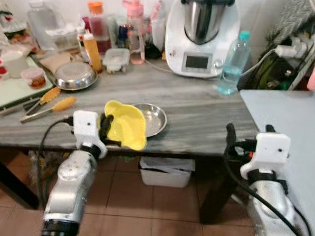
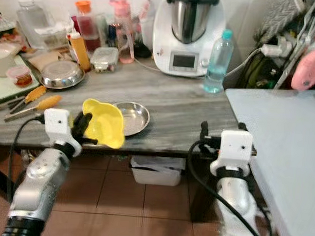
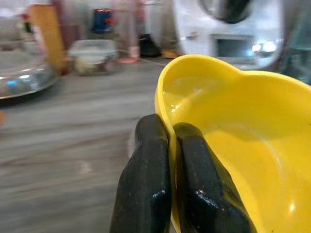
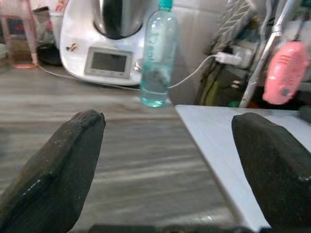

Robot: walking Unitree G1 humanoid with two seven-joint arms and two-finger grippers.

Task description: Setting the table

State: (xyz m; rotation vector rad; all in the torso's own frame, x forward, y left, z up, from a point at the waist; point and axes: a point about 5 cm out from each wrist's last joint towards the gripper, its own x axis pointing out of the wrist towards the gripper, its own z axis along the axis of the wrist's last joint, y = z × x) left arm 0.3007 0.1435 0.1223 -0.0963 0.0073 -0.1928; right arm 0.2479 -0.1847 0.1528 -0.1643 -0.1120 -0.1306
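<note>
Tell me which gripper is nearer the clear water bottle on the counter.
Right. The right gripper hangs open at the counter's front edge, below the water bottle. The left gripper, shut on the yellow bowl, sits farther off to the bottle's left.

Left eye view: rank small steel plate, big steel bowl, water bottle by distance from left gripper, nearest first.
From the left gripper, which pinches the yellow bowl:
1. Small steel plate, just beyond the bowl, toward the robot's right.
2. Big steel bowl, farther back on the left.
3. Water bottle, far right, beside the white kitchen machine.
</note>
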